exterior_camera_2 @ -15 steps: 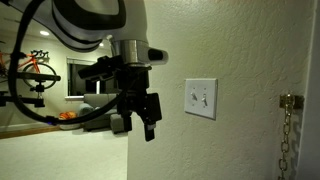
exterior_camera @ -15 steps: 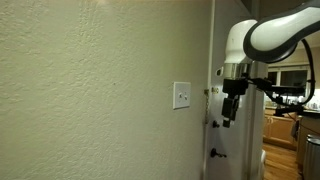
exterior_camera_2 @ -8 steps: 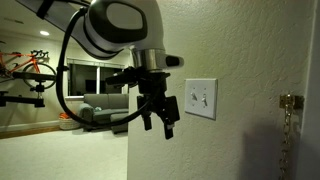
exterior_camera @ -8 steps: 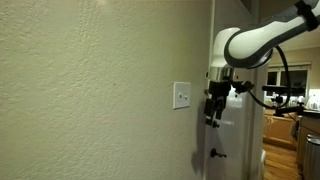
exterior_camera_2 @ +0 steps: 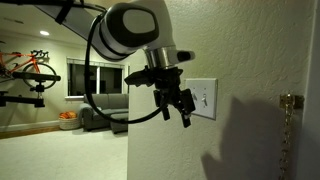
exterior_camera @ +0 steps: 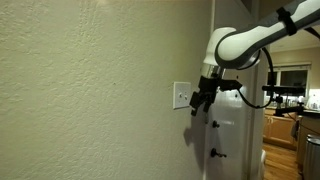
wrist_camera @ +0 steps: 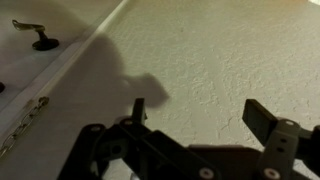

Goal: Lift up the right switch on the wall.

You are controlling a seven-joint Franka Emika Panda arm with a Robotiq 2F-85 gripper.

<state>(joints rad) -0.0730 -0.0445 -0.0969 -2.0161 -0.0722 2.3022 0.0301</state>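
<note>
A small white switch plate (exterior_camera: pixel 181 95) sits on the bumpy greenish-beige wall (exterior_camera: pixel 90 90); it also shows in an exterior view (exterior_camera_2: pixel 204 97), partly covered by the gripper. Two tiny toggles show on it; the right switch (exterior_camera_2: pixel 206 99) is just visible past the fingers. My gripper (exterior_camera: pixel 199 102) hangs just in front of the plate, also seen in an exterior view (exterior_camera_2: pixel 178 108). In the wrist view my gripper (wrist_camera: pixel 195 112) is open, with only bare textured wall (wrist_camera: pixel 200 60) between the fingers. The plate is out of the wrist view.
A smooth white door (exterior_camera: pixel 232 130) with a dark handle (exterior_camera: pixel 214 154) stands beside the wall's corner. The door edge and a dark handle (wrist_camera: pixel 40 40) show in the wrist view. A brass door chain (exterior_camera_2: pixel 288 120) hangs to the right of the plate.
My gripper has moved steadily toward the wall and up, from out by the door to right in front of the switch plate. Its jaws stay open.
</note>
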